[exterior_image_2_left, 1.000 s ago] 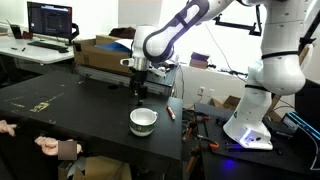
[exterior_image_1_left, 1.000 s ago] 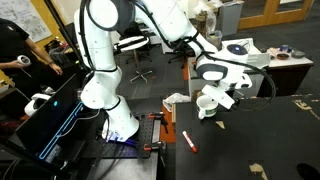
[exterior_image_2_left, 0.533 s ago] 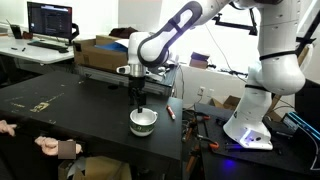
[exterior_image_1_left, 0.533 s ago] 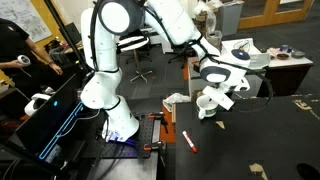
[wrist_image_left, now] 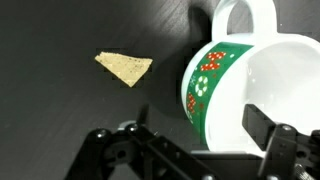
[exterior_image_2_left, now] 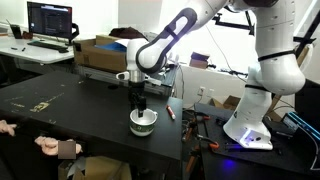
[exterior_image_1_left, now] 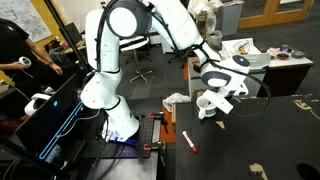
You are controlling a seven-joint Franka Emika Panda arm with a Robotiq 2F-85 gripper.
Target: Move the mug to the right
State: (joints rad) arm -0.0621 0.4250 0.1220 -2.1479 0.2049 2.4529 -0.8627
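The wide white mug (exterior_image_2_left: 143,122) stands upright on the black table (exterior_image_2_left: 70,110). It also shows in an exterior view (exterior_image_1_left: 207,106), partly behind the gripper. In the wrist view the mug (wrist_image_left: 235,85) shows a green and red pattern on its outer wall, with its small handle (wrist_image_left: 240,18) pointing to the top of the view. My gripper (wrist_image_left: 200,135) is open and low over the mug. One finger (wrist_image_left: 265,130) is inside the bowl and the other is outside the patterned wall. The gripper shows in both exterior views (exterior_image_2_left: 140,106) (exterior_image_1_left: 214,97).
A red-and-white marker (exterior_image_1_left: 189,141) (exterior_image_2_left: 171,114) lies near the table's edge by the mug. A tan scrap (wrist_image_left: 125,67) lies on the table beside the mug. A cardboard box (exterior_image_2_left: 100,50) stands at the back. A person stands off to the side.
My gripper has come down and moved onto the mug, from above and behind it to straddling its wall. The mug has not moved.
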